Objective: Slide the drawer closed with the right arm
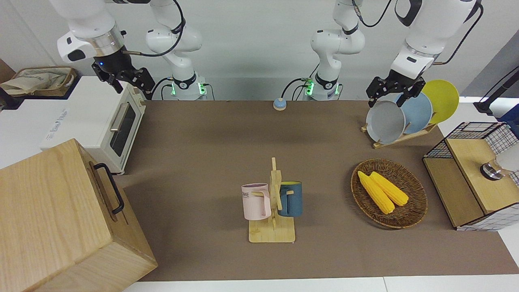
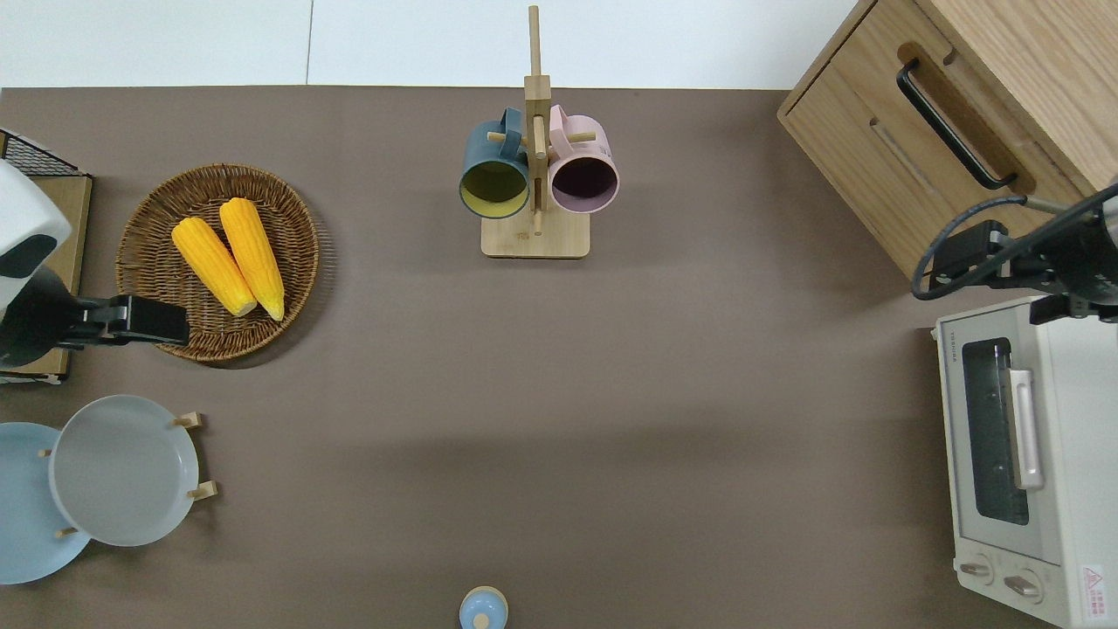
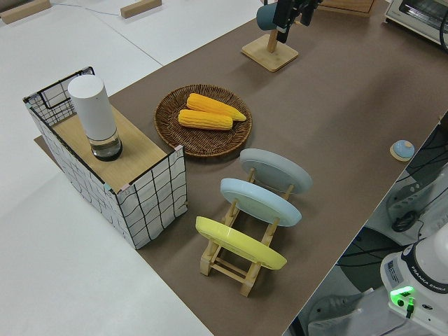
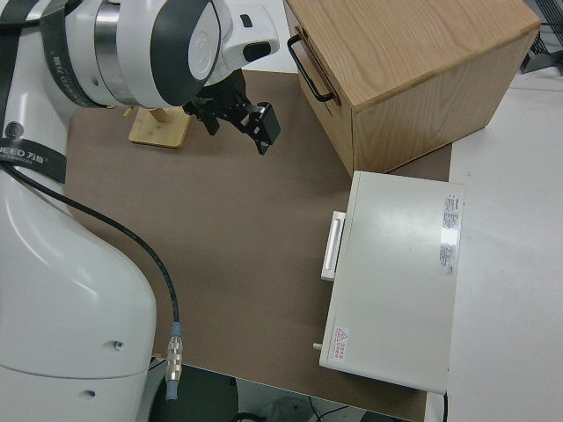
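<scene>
Sitting flush in its box, the drawer (image 2: 926,144) looks shut.

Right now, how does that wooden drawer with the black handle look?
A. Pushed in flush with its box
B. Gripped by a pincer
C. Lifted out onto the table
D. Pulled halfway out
A: the drawer front sits level with the box face, and the right pincer hangs clear of its handle.

Front view faces the robots; overhead looks straight down — both share the mug rack (image 1: 272,202) mid-table.
</scene>
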{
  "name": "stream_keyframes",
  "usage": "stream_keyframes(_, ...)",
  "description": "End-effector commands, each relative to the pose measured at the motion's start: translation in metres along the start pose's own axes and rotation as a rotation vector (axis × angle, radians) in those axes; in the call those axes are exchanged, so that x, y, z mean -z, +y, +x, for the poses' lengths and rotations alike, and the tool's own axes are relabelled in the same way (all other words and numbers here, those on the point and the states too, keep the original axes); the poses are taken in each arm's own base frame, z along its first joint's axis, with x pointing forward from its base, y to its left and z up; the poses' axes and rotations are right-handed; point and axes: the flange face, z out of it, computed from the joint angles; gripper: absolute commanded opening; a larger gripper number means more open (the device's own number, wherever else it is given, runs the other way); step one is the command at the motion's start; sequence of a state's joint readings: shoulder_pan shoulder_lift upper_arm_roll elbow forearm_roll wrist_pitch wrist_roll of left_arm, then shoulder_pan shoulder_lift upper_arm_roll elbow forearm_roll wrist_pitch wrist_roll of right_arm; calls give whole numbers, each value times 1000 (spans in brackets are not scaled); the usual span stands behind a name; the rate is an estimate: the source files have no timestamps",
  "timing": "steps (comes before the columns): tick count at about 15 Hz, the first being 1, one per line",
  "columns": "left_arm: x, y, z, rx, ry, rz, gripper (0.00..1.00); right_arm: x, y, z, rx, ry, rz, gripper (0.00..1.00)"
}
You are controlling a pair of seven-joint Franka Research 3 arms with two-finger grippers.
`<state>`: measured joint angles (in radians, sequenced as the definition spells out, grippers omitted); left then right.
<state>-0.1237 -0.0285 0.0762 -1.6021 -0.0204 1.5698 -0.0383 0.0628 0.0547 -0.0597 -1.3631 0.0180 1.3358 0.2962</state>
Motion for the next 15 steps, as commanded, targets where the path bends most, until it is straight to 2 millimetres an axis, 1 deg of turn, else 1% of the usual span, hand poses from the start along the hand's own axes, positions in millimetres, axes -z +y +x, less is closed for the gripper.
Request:
stream_keyframes(1,4,-2,-4,-2,-3,12,995,17,12,-26,91,9,11,987)
stream_keyframes(3,4,-2,-4,-2,-3,12,998,18,27,-27,138,8,13,987)
stream_keyframes(4,4,-1,-4,-3,-3,12,995,15,31,-26,172,3,7,987)
stream_keyframes(8,4,-1,-4,-3,-3,12,998,11,41,-20,174,28,-33,987)
stream_keyframes(9,4,-2,-4,-2,-3,12,998,6,43,-18,186,19,-34,987)
stream_keyframes(11,4,-2,-4,-2,-3,12,998,3,41,-17,190,21,-33,985)
stream_keyframes(14,4,-2,-4,-2,-3,12,995,4,22,-20,212,24,-37,987)
stream_keyframes(15,4,-2,-4,-2,-3,12,995,4,20,-20,217,24,-35,987)
